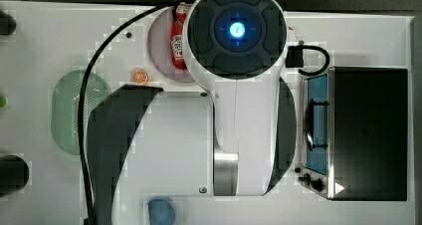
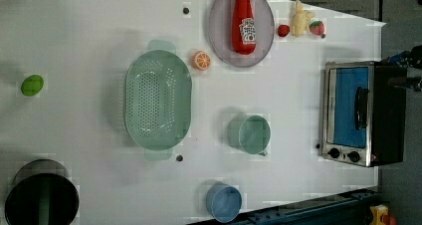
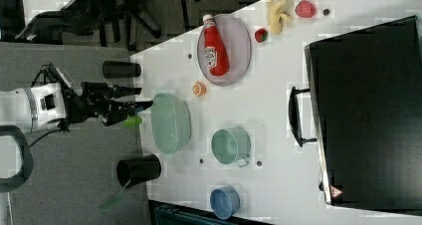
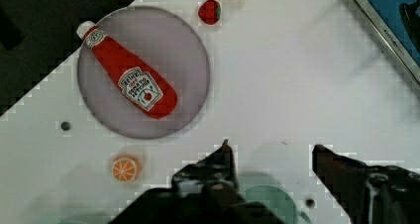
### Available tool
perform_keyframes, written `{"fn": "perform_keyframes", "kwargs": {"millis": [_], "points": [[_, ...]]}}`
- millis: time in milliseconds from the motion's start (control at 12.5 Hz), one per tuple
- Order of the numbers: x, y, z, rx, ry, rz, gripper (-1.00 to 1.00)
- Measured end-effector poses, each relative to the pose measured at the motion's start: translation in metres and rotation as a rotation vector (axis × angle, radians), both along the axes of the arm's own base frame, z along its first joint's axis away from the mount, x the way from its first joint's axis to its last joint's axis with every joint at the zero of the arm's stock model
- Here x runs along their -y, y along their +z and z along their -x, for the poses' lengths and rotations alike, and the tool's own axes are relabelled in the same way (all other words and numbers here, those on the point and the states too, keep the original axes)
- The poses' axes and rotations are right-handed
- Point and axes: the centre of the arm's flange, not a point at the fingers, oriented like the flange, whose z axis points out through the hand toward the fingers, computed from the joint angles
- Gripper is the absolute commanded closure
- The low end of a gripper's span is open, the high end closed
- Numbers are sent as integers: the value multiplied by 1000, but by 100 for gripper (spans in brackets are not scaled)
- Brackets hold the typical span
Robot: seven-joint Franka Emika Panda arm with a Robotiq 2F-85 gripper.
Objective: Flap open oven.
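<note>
White tabletop (image 2: 99, 26) over grey floor (image 3: 74, 185). One oven (image 2: 361, 113), door closed. Two black cups (image 3: 138, 169). One ketchup bottle (image 2: 243, 23). Gripper (image 4: 270, 157) fingers apart, empty.

The top view looks straight down over the arm (image 1: 239, 85). The left and right views look from high on opposite sides, sharing the table (image 2: 298, 95), oven (image 2: 361, 113) and plate (image 3: 239, 46). The wrist view sits well above the table.

Ketchup bottle (image 4: 130, 81) label w/ "Heinz" style logo, txt unreadable; red warning triangle on oven (image 3: 336, 190).
</note>
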Motion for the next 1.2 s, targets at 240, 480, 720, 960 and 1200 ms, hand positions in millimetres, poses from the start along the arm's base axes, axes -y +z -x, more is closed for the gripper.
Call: {"fn": "perform_keyframes", "kwargs": {"millis": [240,480,720,960,1200], "points": [[24,7,110,-165,-126,-10,-99],[41,82,157,10,-201,-47,-100],[44,110,167,73,-221,-48,-40],[46,84,151,11,-232,-46,32],[49,48,133,-74,-239,-40,65]]}}
